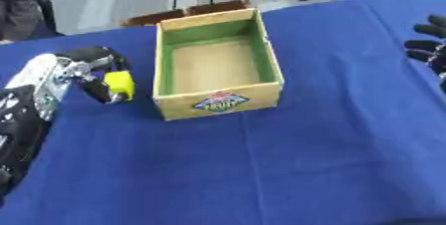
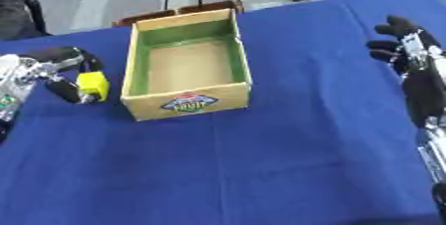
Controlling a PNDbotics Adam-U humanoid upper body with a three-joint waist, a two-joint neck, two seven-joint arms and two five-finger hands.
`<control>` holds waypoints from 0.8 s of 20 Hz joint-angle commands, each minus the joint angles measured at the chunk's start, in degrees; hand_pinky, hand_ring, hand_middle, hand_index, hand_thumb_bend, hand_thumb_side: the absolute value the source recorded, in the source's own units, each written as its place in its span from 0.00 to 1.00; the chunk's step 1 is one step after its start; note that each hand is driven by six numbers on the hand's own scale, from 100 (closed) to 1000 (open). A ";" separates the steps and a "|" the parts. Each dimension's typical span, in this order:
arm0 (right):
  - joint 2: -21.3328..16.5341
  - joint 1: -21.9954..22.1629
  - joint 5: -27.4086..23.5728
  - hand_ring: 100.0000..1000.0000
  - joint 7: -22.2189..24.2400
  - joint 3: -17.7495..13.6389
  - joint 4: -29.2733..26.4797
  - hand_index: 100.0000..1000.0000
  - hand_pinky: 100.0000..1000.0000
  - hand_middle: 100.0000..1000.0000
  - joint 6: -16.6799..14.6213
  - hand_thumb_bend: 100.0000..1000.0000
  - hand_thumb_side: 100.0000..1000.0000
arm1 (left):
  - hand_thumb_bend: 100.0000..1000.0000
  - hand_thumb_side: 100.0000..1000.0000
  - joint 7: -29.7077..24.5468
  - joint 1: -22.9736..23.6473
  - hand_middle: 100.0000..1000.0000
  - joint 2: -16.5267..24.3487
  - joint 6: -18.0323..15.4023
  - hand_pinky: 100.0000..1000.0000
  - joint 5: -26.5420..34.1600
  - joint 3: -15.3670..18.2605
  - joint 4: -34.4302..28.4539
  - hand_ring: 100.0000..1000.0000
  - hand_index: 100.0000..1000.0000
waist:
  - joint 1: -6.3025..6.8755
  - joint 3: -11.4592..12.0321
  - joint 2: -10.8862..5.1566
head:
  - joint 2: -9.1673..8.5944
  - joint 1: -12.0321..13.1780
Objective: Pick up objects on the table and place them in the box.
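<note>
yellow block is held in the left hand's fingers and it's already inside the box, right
Not quite. The left hand does hold the yellow block in its fingers, but the block is outside the box, beside its left wall over the blue cloth. The left eye view shows the box's inside bare.

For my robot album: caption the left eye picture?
Left robot hand holds yellow block beside empty box.

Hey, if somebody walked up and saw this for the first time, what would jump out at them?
Most likely the open wooden box with green inner walls and a fruit label on its front, standing empty on the blue tablecloth. Next, just left of it, the robot's left hand pinches a small yellow block beside the box's wall. The right hand rests open at the right edge, holding nothing.
</note>
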 commanded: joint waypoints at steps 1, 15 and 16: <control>-1.48 -0.66 0.00 0.74 0.03 -0.26 -1.23 0.89 0.79 0.78 -0.11 0.08 0.78 | 0.26 0.15 0.66 -0.72 0.59 0.93 0.01 0.66 -0.66 0.11 -0.25 0.55 0.78 | -0.32 -0.02 -0.89 | -0.37 -0.08; -1.48 -0.51 -0.05 0.74 0.06 -0.39 -1.12 0.89 0.79 0.78 -0.20 0.08 0.77 | 0.07 0.13 3.45 -0.53 0.28 1.44 1.04 0.24 3.04 0.73 -1.88 0.21 0.47 | -0.63 0.48 -1.25 | -0.31 -0.45; -1.49 -0.48 -0.06 0.74 0.05 -0.39 -1.11 0.89 0.79 0.78 -0.20 0.08 0.78 | 0.03 0.19 3.29 -0.72 0.28 1.50 1.06 0.24 3.94 0.78 -2.45 0.21 0.47 | -0.65 0.52 -1.32 | -0.32 -0.48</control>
